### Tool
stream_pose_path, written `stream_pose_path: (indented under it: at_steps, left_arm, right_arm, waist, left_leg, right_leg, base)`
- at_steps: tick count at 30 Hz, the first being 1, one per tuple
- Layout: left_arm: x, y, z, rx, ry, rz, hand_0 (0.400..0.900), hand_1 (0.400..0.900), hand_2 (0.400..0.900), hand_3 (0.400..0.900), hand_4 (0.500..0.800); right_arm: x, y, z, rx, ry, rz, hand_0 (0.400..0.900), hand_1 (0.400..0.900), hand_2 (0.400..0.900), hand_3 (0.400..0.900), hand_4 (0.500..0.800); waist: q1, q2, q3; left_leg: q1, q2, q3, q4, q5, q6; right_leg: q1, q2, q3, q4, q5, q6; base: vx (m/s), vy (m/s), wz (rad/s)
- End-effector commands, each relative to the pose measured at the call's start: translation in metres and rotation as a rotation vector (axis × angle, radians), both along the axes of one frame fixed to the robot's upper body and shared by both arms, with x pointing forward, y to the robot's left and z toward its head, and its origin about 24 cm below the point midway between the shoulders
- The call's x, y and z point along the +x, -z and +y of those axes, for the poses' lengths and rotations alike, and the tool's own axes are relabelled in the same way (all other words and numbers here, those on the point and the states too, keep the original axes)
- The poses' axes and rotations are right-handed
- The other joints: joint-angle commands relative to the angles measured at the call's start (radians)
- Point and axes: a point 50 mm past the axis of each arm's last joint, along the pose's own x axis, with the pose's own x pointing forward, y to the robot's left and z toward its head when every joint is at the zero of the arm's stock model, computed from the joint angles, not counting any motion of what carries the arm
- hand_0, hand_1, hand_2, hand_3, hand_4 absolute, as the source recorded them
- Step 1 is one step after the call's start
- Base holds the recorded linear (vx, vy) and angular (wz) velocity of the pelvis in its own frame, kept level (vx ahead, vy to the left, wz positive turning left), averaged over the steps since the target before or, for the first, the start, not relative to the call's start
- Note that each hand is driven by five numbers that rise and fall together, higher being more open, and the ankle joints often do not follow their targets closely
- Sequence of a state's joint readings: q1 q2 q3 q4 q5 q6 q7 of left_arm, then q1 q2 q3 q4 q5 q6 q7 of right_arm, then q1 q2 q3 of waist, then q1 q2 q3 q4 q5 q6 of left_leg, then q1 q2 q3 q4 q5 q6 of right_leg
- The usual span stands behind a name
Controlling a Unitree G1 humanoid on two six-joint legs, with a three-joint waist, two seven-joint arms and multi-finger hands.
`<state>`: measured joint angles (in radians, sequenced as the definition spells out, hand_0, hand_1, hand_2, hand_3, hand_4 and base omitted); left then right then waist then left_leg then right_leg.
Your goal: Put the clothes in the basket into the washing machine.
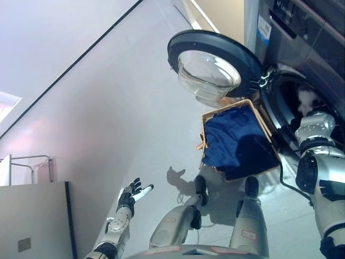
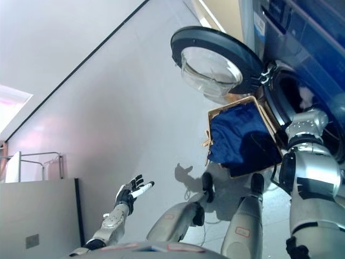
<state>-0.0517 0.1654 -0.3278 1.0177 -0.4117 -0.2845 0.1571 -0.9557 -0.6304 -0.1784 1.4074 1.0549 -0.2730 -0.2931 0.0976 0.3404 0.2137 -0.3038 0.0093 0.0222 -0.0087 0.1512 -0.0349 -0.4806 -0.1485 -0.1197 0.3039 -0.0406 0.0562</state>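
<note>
Still early, by the look of it — the washing machine [image 1: 302, 59] stands with its round door [image 1: 213, 65] swung wide, and the basket [image 1: 237, 141] just beside the drum holds a heap of dark blue clothes [image 1: 229, 137]. The right arm reaches into the drum; its hand is hidden, so its grip cannot be told. The left hand [image 1: 131, 195] hovers in the air, fingers spread, empty. A white label shows on the machine's front — unreadable.
</note>
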Motion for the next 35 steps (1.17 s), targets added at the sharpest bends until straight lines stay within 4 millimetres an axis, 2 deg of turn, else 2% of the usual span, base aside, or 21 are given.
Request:
stream_pose_path:
  at_steps: [1,2,4,5,7,9,11,15,17,19,23,26,30,35]
  left_arm:
    - [-0.015,0.008,0.023,0.058,-0.020,0.072,0.900,0.900,0.900,0.900,0.800]
    - [-0.016,0.009,0.024,0.058,-0.020,0.082,0.900,0.900,0.900,0.900,0.800]
    - [-0.020,0.011,0.026,0.072,0.002,0.111,0.900,0.900,0.900,0.900,0.800]
    - [-0.025,0.014,0.027,0.071,0.007,0.138,0.900,0.900,0.900,0.900,0.800]
    - [-0.032,0.018,0.031,0.089,0.026,0.185,0.900,0.900,0.900,0.900,0.800]
    - [-0.044,0.023,0.036,0.110,0.050,0.246,0.900,0.900,0.900,0.900,0.800]
    - [-0.054,0.026,0.040,0.146,0.078,0.299,0.900,0.900,0.900,0.900,0.800]
    - [-0.068,0.030,0.049,0.183,0.099,0.372,0.900,0.900,0.900,0.900,0.800]
    - [-0.073,0.030,0.052,0.181,0.102,0.392,0.900,0.900,0.900,0.900,0.800]
    - [-0.079,0.031,0.057,0.187,0.098,0.409,0.900,0.900,0.900,0.900,0.800]
    - [-0.084,0.031,0.060,0.187,0.103,0.419,0.900,0.900,0.900,0.900,0.800]
    - [-0.085,0.031,0.062,0.182,0.100,0.421,0.900,0.900,0.900,0.900,0.800]
    - [-0.093,0.032,0.061,0.174,0.117,0.445,0.900,0.900,0.900,0.900,0.800]
    - [-0.092,0.032,0.061,0.170,0.114,0.433,0.900,0.900,0.900,0.900,0.800]
  right_arm:
    - [-0.011,0.041,0.010,-0.177,-0.162,0.249,0.900,0.900,0.900,0.900,0.800]
    - [-0.016,0.054,0.013,-0.180,-0.184,0.293,0.900,0.900,0.900,0.900,0.800]
    - [-0.038,0.093,0.017,-0.202,-0.263,0.470,0.900,0.900,0.900,0.900,0.800]
    - [-0.050,0.114,0.024,-0.204,-0.320,0.546,0.900,0.900,0.900,0.900,0.800]
    - [-0.068,0.144,0.038,-0.240,-0.424,0.677,0.900,0.900,0.900,0.900,0.800]
    - [-0.097,0.179,0.053,-0.256,-0.532,0.823,0.900,0.900,0.900,0.900,0.800]
    - [-0.125,0.205,0.065,-0.296,-0.642,0.961,0.900,0.900,0.900,0.900,0.800]
    - [-0.170,0.235,0.080,-0.441,-0.879,1.193,0.900,0.900,0.900,0.900,0.800]
    - [-0.196,0.250,0.091,-0.451,-0.981,1.266,0.900,0.900,0.900,0.900,0.800]
    - [-0.219,0.261,0.100,-0.464,-1.075,1.335,0.900,0.900,0.900,0.900,0.800]
    - [-0.265,0.276,0.113,-0.318,-1.118,1.415,0.900,0.900,0.900,0.900,0.800]
    - [-0.288,0.281,0.121,-0.241,-1.142,1.459,0.900,0.900,0.900,0.900,0.800]
    - [-0.305,0.285,0.128,-0.204,-1.187,1.491,0.900,0.900,0.900,0.900,0.800]
    - [-0.299,0.284,0.128,-0.226,-1.184,1.463,0.900,0.900,0.900,0.900,0.800]
  waist:
    - [-0.006,-0.086,-0.083]
    - [-0.008,-0.097,-0.088]
    - [-0.010,-0.124,-0.098]
    - [-0.011,-0.141,-0.103]
    - [-0.023,-0.175,-0.118]
    - [-0.035,-0.211,-0.133]
    - [-0.047,-0.241,-0.148]
    - [-0.068,-0.299,-0.183]
    - [-0.078,-0.325,-0.194]
    - [-0.086,-0.350,-0.204]
    - [-0.102,-0.375,-0.224]
    - [-0.111,-0.384,-0.233]
    - [-0.120,-0.390,-0.239]
    - [-0.123,-0.394,-0.239]
  left_leg:
    - [0.031,0.028,-0.059,0.005,-0.083,-0.045]
    - [0.033,0.029,-0.059,0.007,-0.082,-0.044]
    - [0.049,0.031,-0.060,0.016,-0.094,-0.043]
    - [0.067,0.032,-0.060,0.021,-0.105,-0.042]
    - [0.084,0.034,-0.059,0.023,-0.110,-0.039]
    - [0.112,0.035,-0.057,0.024,-0.122,-0.036]
    - [0.145,0.038,-0.055,0.020,-0.134,-0.033]
    - [0.190,0.041,-0.052,0.014,-0.151,-0.027]
    - [0.219,0.043,-0.051,0.009,-0.160,-0.023]
    - [0.238,0.045,-0.049,0.009,-0.169,-0.020]
    - [0.273,0.044,-0.037,-0.004,-0.180,-0.013]
    - [0.292,0.045,-0.030,-0.014,-0.184,-0.010]
    - [0.319,0.044,-0.021,-0.024,-0.190,-0.006]
    - [0.338,0.044,-0.012,-0.028,-0.195,-0.004]
  right_leg:
    - [0.239,0.008,-0.018,-0.300,0.037,0.023]
    - [0.245,0.009,-0.021,-0.307,0.044,0.023]
    - [0.274,0.010,-0.025,-0.320,0.049,0.026]
    - [0.296,0.010,-0.028,-0.328,0.048,0.027]
    - [0.315,0.010,-0.029,-0.336,0.057,0.029]
    - [0.344,0.010,-0.030,-0.343,0.059,0.030]
    - [0.373,0.011,-0.029,-0.349,0.059,0.033]
    - [0.408,0.013,-0.028,-0.349,0.059,0.039]
    - [0.430,0.015,-0.023,-0.347,0.057,0.042]
    - [0.444,0.017,-0.018,-0.342,0.052,0.044]
    - [0.465,0.018,-0.005,-0.342,0.051,0.050]
    - [0.474,0.017,0.003,-0.342,0.052,0.054]
    - [0.491,0.015,0.014,-0.345,0.053,0.057]
    - [0.501,0.015,0.025,-0.345,0.052,0.059]
  base:
    - [0.04,-0.039,-0.01]
    - [0.04,-0.049,-0.01]
    - [0.05,-0.044,0.04]
    - [0.06,-0.023,0.03]
    - [0.06,-0.008,-0.04]
    - [0.07,0.008,-0.07]
    - [0.06,0.037,-0.06]
    - [0.04,0.046,-0.05]
    - [0.04,0.044,-0.05]
    - [0.02,0.038,-0.14]
    - [0.03,0.047,-0.14]
    - [0.03,0.046,-0.12]
    - [0.03,0.047,-0.09]
    - [0.00,0.029,-0.07]
